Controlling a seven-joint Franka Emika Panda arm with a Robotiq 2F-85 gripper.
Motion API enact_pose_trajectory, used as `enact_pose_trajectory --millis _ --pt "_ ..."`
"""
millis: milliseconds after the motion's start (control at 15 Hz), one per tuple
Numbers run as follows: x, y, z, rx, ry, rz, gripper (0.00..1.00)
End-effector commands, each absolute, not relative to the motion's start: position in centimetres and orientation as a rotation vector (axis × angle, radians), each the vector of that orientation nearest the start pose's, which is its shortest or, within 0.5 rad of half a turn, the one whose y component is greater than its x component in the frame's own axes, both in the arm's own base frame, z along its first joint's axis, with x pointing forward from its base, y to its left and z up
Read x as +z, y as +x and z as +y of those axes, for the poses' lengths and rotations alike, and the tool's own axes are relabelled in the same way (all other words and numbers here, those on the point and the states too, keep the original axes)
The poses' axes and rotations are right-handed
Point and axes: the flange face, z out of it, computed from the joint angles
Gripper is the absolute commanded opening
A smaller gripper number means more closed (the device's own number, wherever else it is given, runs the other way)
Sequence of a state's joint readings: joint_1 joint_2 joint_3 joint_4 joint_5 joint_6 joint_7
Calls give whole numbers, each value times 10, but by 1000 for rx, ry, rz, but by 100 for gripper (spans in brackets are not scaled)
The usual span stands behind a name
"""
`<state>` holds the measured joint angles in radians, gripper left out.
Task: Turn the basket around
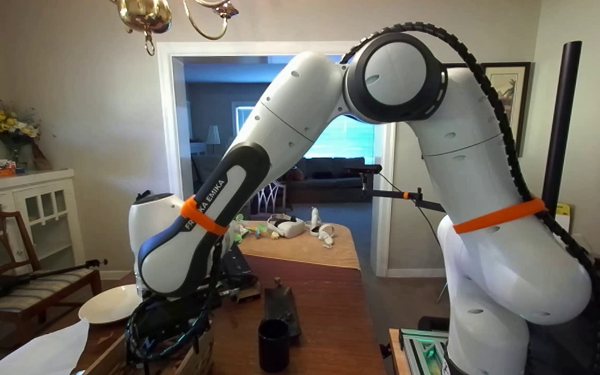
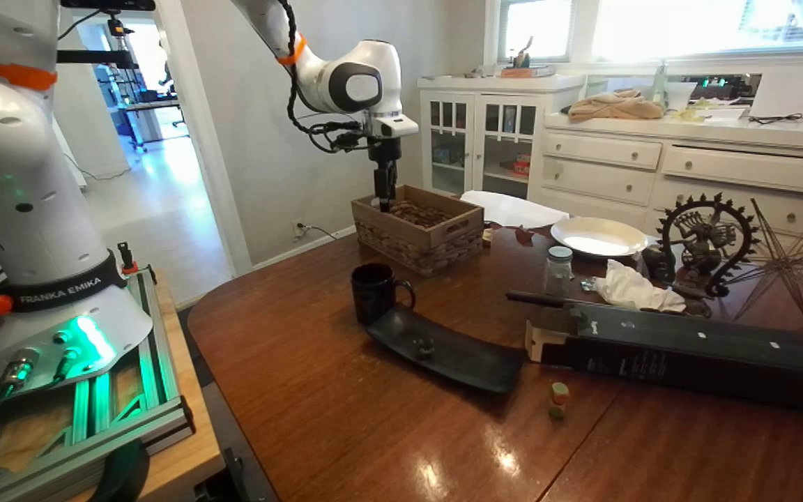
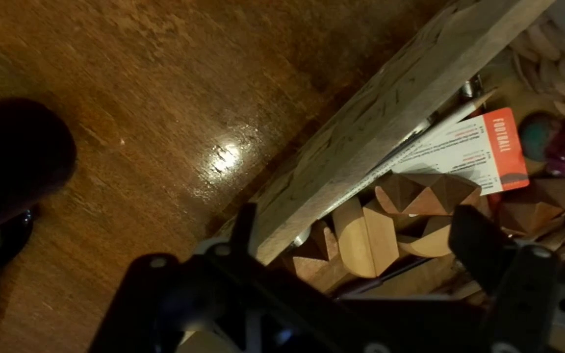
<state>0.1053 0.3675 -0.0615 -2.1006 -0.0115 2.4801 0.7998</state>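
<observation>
The brown wooden basket (image 2: 436,244) stands on the table and holds several loose items. Part of it shows at the bottom of an exterior view (image 1: 201,355), mostly hidden by the arm. Its long wall (image 3: 375,139) runs diagonally across the wrist view. My gripper (image 3: 361,235) is open, with its fingers wide apart. The left finger overlaps the near end of that wall; the right finger is over the basket's inside. I cannot tell whether either finger touches the basket. In an exterior view the gripper (image 2: 384,202) points down at the basket's left end. Wooden blocks (image 3: 368,235) lie between the fingers.
A black mug (image 2: 373,293) stands near the basket, against a dark curved tray (image 2: 457,352). A white paper sheet (image 2: 513,209) lies behind the basket. A white plate (image 2: 600,237), a glass jar (image 2: 557,272) and a long black box (image 2: 694,362) are farther right.
</observation>
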Motion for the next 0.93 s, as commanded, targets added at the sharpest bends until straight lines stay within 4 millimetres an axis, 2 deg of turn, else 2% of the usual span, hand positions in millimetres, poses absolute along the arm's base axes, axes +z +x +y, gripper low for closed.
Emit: enact_pose_trajectory --millis 0,600,667,800,867 --pt "230 589 34 -80 -2932 1223 100" --pt "218 587 37 -81 -2940 1280 98" --pt "217 587 37 -82 -2941 1283 77" --pt "217 587 36 -83 -2945 1286 70" --pt "217 587 36 -84 -2946 1288 62"
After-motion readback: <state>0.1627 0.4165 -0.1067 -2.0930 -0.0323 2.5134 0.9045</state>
